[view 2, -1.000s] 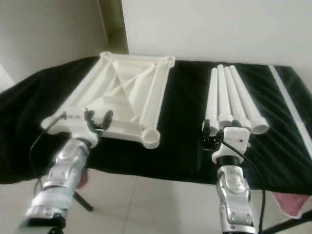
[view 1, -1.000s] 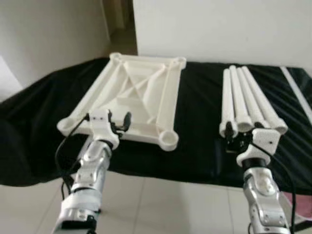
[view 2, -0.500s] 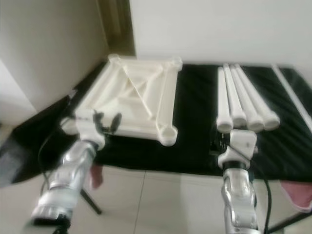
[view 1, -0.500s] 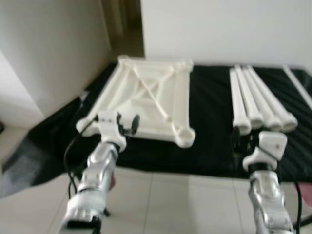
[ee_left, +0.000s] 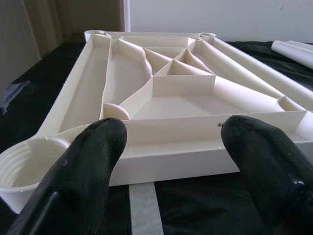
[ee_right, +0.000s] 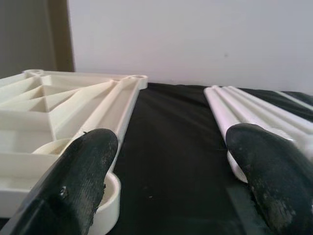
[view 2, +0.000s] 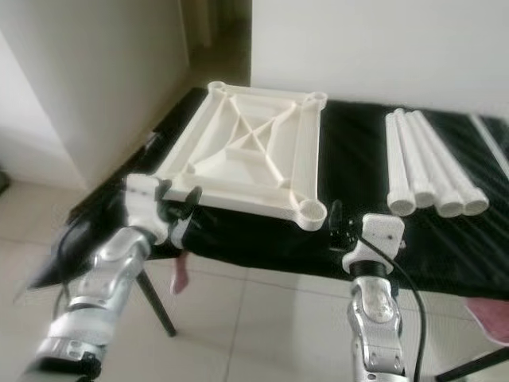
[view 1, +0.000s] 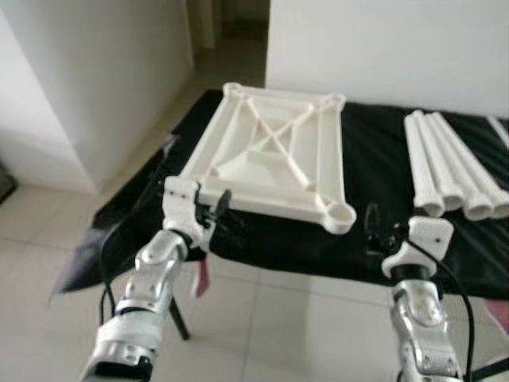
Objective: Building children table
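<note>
I am stepping back and to my left: the whole scene is shifting in my head views compared with a second ago, and more floor and the left wall are coming into view. The things themselves are not moving on the counter (view 1: 382, 255), which is draped in black cloth.

The white tabletop panel (view 1: 274, 159) is lying upside down, ribs up, on the left half of the counter, with its near edge along the counter's front edge. A threaded leg socket (view 1: 342, 213) is sitting at its near right corner. The four white table legs (view 2: 429, 171) are lying side by side near the right edge, well apart from the panel.

I am holding my left gripper (view 1: 208, 208) open just in front of the panel's near edge, close to its near left corner; in the left wrist view the fingers (ee_left: 83, 181) are standing spread side by side in front of that edge, not touching it. My right gripper (view 2: 340, 224) is also open, off the front edge, between the near right socket and the legs. A second ago it was at the leg ends.

Judgement: no leg is fitted yet, and I am repositioning toward the panel rather than the legs.
</note>
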Controlling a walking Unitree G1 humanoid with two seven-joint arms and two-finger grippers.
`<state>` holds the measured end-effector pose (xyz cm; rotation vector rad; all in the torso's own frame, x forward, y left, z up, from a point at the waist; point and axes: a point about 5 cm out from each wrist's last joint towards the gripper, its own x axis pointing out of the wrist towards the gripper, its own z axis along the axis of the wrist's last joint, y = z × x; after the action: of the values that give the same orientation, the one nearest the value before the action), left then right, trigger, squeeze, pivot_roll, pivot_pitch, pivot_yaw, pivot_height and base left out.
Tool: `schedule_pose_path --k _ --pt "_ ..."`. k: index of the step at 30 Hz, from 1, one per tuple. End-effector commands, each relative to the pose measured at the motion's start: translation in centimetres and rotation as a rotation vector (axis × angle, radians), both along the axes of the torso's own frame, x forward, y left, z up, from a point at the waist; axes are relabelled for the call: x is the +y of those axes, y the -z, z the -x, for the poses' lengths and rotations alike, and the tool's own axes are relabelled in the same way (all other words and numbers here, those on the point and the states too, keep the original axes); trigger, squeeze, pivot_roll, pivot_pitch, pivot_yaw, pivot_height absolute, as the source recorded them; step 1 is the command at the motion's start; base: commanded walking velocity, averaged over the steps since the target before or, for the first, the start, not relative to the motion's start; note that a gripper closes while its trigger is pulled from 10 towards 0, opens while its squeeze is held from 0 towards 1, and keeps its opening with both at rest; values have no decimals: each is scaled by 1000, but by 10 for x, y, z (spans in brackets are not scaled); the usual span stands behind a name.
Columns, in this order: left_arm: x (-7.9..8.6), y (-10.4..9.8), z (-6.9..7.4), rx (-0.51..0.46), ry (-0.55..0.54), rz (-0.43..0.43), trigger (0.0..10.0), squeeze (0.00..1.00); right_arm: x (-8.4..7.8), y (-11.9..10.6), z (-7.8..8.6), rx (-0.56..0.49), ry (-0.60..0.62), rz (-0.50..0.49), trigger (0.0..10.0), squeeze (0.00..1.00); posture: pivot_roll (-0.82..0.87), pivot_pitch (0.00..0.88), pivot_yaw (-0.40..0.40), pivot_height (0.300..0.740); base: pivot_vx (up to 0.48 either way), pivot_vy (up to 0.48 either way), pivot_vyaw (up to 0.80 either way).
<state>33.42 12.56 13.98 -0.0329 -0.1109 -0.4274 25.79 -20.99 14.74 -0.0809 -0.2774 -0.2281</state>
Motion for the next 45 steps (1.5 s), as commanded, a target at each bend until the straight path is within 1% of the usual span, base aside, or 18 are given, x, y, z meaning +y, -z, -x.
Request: schedule_pose_path --k 1,3,7,11,12,13,18,20,21,22,29,37,39,40,45 --pt "-5 0 2 9 54 8 10000 0 -3 0 0 -1 26 1 10000 0 11 0 25 740 0 0 0" --pt "-3 -4 0 8 41 38 10000 0 -4 0 1 -8 34 -4 10000 0 10 0 28 740 0 0 0" --pt "-1 -9 -2 -1 17 58 10000 0 -5 0 3 -18 40 -15 10000 0 15 0 28 740 0 0 0" --pt "-1 -10 -1 -4 17 56 10000 0 -4 0 2 -16 36 -13 10000 0 19 0 27 740 0 0 0" --pt "0 -10 -1 -12 29 31 10000 0 -3 0 1 -18 30 -14 10000 0 22 0 26 740 0 0 0" --pt "0 -10 -1 -14 32 24 10000 0 -3 0 1 -18 28 -15 10000 0 22 0 26 740 0 0 0" --pt "5 -13 -1 -18 27 23 10000 0 -5 -1 -1 -20 32 -21 10000 0 28 0 23 740 269 0 0" --pt "7 -15 -2 -22 26 14 10000 0 -6 0 -1 -10 37 -26 10000 0 31 0 21 740 274 0 -675" --pt "6 -15 -1 -28 33 -11 10000 0 -7 1 -2 -4 41 -24 10000 0 32 0 21 740 270 0 -800" --pt "6 -15 -1 -29 36 -18 10000 0 -7 1 -2 -2 43 -26 10000 0 33 0 21 740 270 0 -800" --pt "7 -15 -1 -27 32 -5 10000 0 -7 0 -2 -15 41 -29 10000 0 33 0 17 740 275 0 -725" --pt "6 -15 1 -26 37 1 10000 0 -6 -1 -4 -15 24 -18 10000 0 37 0 9 740 291 0 0" --pt "6 -15 1 -28 31 7 10000 0 -6 0 -4 -13 22 -15 10000 0 41 0 7 740 0 0 0" --pt "6 -15 2 -27 33 34 10000 0 -6 0 -4 -13 21 -14 10000 0 41 0 7 740 0 0 0" --pt "6 -13 3 -11 28 41 10000 0 -7 1 -5 -4 30 -15 10000 0 44 0 5 740 0 0 0"
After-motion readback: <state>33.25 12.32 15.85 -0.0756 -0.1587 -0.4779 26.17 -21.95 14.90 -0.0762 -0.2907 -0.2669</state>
